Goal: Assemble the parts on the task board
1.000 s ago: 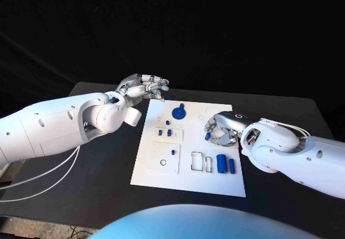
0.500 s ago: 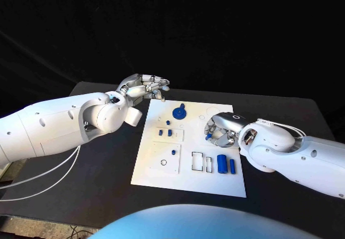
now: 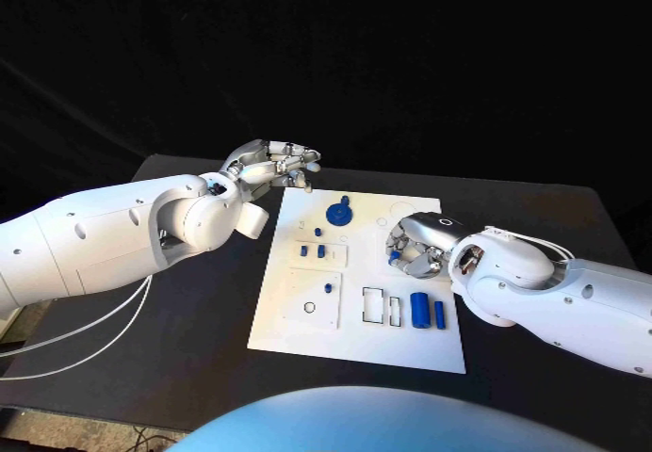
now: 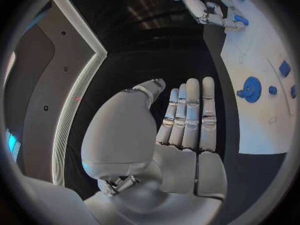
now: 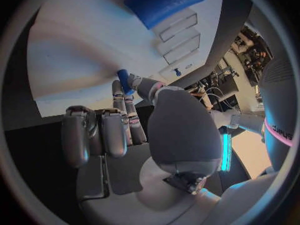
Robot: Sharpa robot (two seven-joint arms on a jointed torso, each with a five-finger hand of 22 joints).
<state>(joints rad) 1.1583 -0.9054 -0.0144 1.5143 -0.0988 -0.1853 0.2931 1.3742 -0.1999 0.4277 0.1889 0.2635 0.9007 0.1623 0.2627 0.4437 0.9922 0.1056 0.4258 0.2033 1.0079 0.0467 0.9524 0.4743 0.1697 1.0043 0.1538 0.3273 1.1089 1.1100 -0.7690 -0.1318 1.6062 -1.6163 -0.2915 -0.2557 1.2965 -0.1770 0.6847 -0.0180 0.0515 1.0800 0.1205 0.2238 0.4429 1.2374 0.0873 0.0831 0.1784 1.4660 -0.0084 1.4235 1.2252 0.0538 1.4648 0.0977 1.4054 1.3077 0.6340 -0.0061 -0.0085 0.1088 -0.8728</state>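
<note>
Task board (image 3: 356,325), a white rectangular plate, lies mid-table with small blue parts in its recesses: a round knobbed disc (image 3: 338,213) at the far end, small pegs (image 3: 311,250) near the middle, two cylinders (image 3: 427,310) lying flat at the near right. Right hand (image 3: 415,247) rests over the board's right edge, pinching a small blue peg (image 5: 124,81) between thumb and a fingertip, other fingers curled. Left hand (image 3: 276,163) hovers off the board's far left corner, fingers straight and side by side, holding nothing.

Blue parts (image 3: 420,309) lie on white task board (image 3: 356,344).
</note>
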